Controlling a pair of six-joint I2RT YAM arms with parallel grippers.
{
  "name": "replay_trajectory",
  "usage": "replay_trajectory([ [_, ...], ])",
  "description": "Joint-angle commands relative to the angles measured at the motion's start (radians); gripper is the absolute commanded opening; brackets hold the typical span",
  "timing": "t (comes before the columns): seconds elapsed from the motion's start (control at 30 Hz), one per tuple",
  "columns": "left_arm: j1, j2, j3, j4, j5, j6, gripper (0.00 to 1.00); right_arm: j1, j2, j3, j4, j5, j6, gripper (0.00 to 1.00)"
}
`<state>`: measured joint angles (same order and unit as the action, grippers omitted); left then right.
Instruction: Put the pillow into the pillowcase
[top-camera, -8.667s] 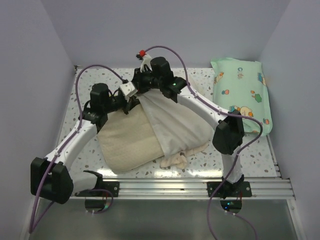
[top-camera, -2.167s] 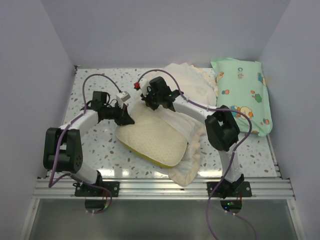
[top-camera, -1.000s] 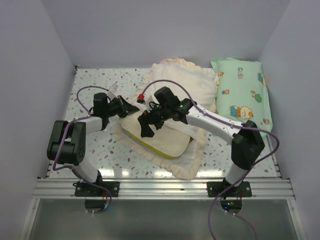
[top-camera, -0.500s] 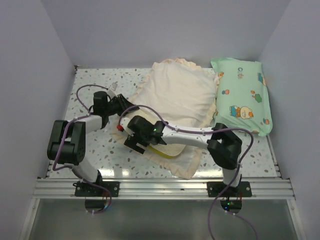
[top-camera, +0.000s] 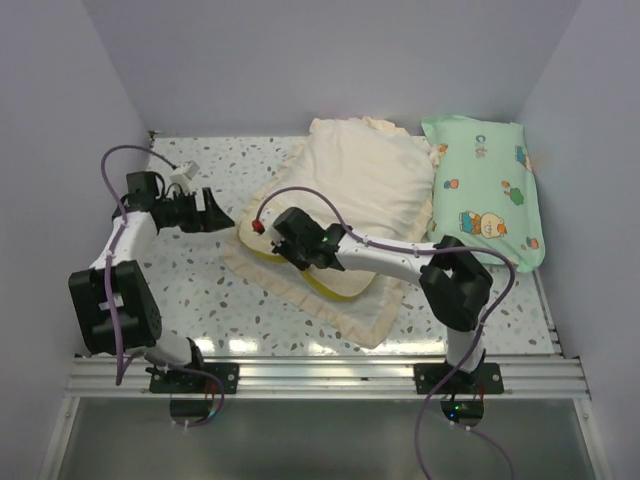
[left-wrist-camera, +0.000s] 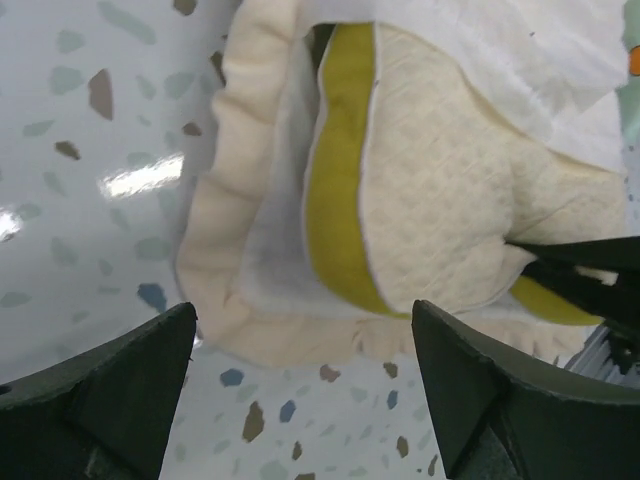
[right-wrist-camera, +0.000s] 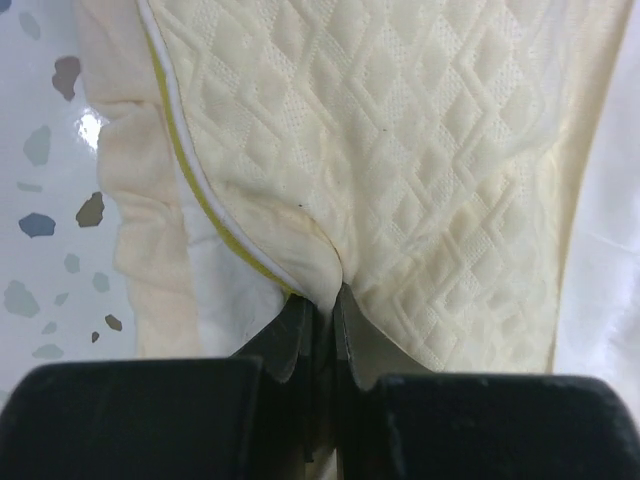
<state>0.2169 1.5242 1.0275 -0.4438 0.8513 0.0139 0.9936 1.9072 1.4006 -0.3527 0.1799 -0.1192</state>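
Your speckled surface (top-camera: 200, 290) carries the cream pillowcase (top-camera: 370, 190), lying flat at mid-rear, with the mint-green cartoon-print pillow (top-camera: 485, 190) beside it on the right. The quilted pillow (left-wrist-camera: 440, 220) sits partly inside the case, its yellow-edged end poking from the near-left opening. Your right pincer (right-wrist-camera: 322, 305) is clamped on a fold of that end. Your left pincer (left-wrist-camera: 302, 335) hangs spread wide just left of the case, holding nothing.

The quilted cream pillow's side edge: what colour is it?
The pillow edge is mustard yellow; left wrist view shows it best.
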Motion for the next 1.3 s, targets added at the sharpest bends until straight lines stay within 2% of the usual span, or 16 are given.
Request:
replay_trajectory([
  [0.0,0.041,-0.032,0.005,-0.191,-0.104,0.270,0.92,-0.059,-0.083,0.064,0.012,0.010,0.026,0.00],
  [0.13,0.038,0.046,-0.041,-0.044,-0.108,0.259,0.91,-0.067,-0.106,0.058,0.011,-0.019,0.061,0.00],
  [0.3,0.001,0.264,0.040,0.053,-0.115,0.196,0.89,-0.085,-0.135,0.054,0.004,-0.031,0.070,0.00],
  [0.53,-0.164,0.344,0.072,0.163,-0.184,0.126,0.88,-0.093,-0.168,0.064,-0.012,-0.094,0.090,0.00],
  [0.63,-0.185,0.395,0.098,0.153,-0.152,0.077,0.74,-0.096,-0.175,0.067,-0.015,-0.086,0.079,0.00],
  [0.73,-0.186,0.429,0.115,0.120,-0.135,0.073,0.53,-0.116,-0.183,0.072,-0.012,-0.102,0.066,0.00],
  [0.77,-0.185,0.422,0.109,0.114,-0.132,0.077,0.29,-0.118,-0.181,0.071,-0.008,-0.102,0.056,0.00],
  [0.8,-0.185,0.421,0.112,0.099,-0.120,0.093,0.12,-0.118,-0.177,0.063,-0.002,-0.108,0.046,0.00],
  [0.83,-0.185,0.421,0.123,0.024,-0.095,0.107,0.00,-0.118,-0.168,0.057,0.027,-0.103,0.006,0.00],
  [0.87,-0.185,0.418,0.147,-0.020,-0.071,0.153,0.00,-0.113,-0.157,0.046,0.037,-0.106,-0.014,0.10],
  [0.9,-0.183,0.409,0.160,-0.068,-0.045,0.184,0.00,-0.113,-0.113,0.046,0.053,-0.094,-0.028,0.62],
  [0.97,-0.182,0.368,0.177,-0.172,-0.025,0.219,0.00,-0.107,-0.058,0.093,0.060,-0.074,-0.019,0.98],
  [1.07,-0.182,0.323,0.186,-0.277,0.003,0.277,0.00,-0.073,0.059,0.172,0.040,-0.066,0.024,0.99],
  [1.1,-0.182,0.317,0.186,-0.303,0.014,0.305,0.00,-0.059,0.076,0.190,0.061,-0.009,0.021,0.98],
  [1.13,-0.182,0.312,0.181,-0.320,0.017,0.301,0.00,-0.046,0.113,0.195,0.114,0.006,0.020,0.99],
  [1.27,-0.177,0.300,0.146,-0.331,0.048,0.285,0.00,-0.009,0.193,0.303,0.092,-0.002,0.059,0.99],
])
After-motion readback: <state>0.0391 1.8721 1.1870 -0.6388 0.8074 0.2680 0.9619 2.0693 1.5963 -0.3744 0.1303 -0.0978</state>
